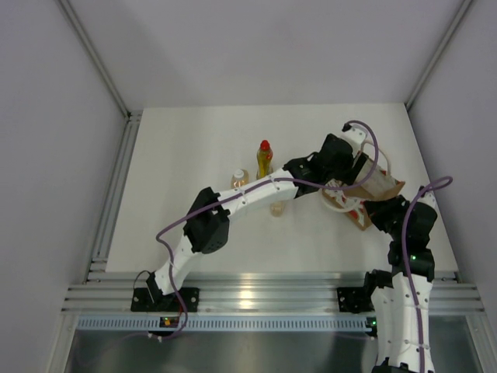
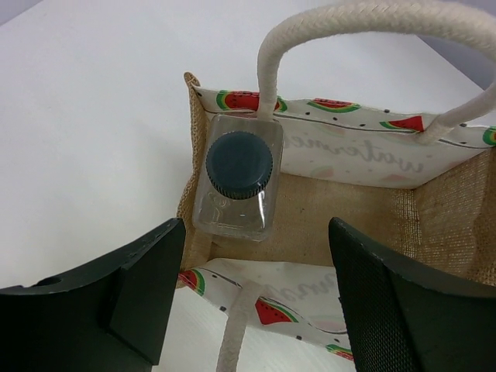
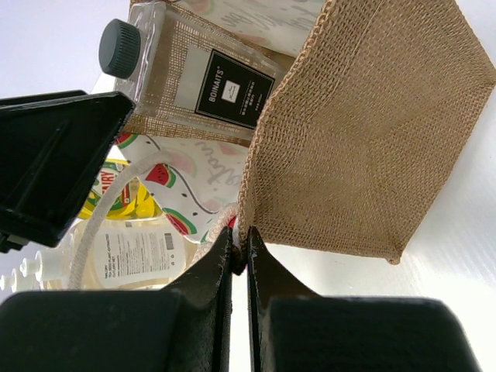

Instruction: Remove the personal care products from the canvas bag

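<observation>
The canvas bag sits at the 3 o'clock side of the white worktop, its mouth open. The left arm reaches across from 7 o'clock and hangs over that mouth. Its jaws are spread wide apart and hold nothing.

In the left wrist view, the clear bottle with the dark grey cap stands inside the bag. It is tucked into the corner at 10 o'clock, against the printed wall, just beside the foot of a white rope handle. Neither jaw touches it.

The right arm comes in from 5 o'clock. Its jaws are pressed together on the bag's woven edge.

Three bottles stand outside, at the bag's 9 o'clock. The yellow bottle has a red cap, and an amber bottle with a white cap stands just at its 8 o'clock. At the yellow bottle's 6 o'clock a second amber bottle shows from under the left arm, its cap hidden.
</observation>
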`<state>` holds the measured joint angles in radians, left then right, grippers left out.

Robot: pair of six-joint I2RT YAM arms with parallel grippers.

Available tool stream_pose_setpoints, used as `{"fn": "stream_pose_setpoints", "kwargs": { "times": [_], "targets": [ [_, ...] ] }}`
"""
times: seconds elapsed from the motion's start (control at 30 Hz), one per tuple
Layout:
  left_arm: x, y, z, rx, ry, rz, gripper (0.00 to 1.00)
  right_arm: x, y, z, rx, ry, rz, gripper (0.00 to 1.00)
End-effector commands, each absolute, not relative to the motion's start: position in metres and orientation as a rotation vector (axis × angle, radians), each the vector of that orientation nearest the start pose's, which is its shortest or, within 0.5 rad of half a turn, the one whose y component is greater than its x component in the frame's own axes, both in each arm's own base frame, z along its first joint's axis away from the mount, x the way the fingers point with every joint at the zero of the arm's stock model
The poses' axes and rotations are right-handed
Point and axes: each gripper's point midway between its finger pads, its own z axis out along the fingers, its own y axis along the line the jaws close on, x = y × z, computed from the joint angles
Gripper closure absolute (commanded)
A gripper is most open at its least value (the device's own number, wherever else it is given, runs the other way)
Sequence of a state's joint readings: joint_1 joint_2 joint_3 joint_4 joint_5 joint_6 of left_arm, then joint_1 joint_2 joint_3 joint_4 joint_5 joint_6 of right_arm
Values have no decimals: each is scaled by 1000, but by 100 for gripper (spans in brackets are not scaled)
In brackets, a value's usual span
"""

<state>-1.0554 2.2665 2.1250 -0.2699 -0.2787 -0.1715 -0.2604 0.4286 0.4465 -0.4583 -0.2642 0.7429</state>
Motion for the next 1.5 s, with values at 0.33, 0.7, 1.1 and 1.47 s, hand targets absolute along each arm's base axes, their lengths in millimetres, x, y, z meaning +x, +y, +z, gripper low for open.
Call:
{"fn": "stream_pose_setpoints", "kwargs": {
  "times": [0.33,0.7,1.1,1.47],
  "targets": [
    [349,-546,256,629,1798,-607,22,243,12,198,741,1767,582,100],
    [356,-547,242,617,1821,-586,23,244,11,198,741,1770,579,100],
    [357,-551,221,627,1859,-605,24,244,10,197,746,1773,574,100],
    [363,-551,202,624,1889,-588,24,244,11,195,746,1776,575,100]
  ]
}}
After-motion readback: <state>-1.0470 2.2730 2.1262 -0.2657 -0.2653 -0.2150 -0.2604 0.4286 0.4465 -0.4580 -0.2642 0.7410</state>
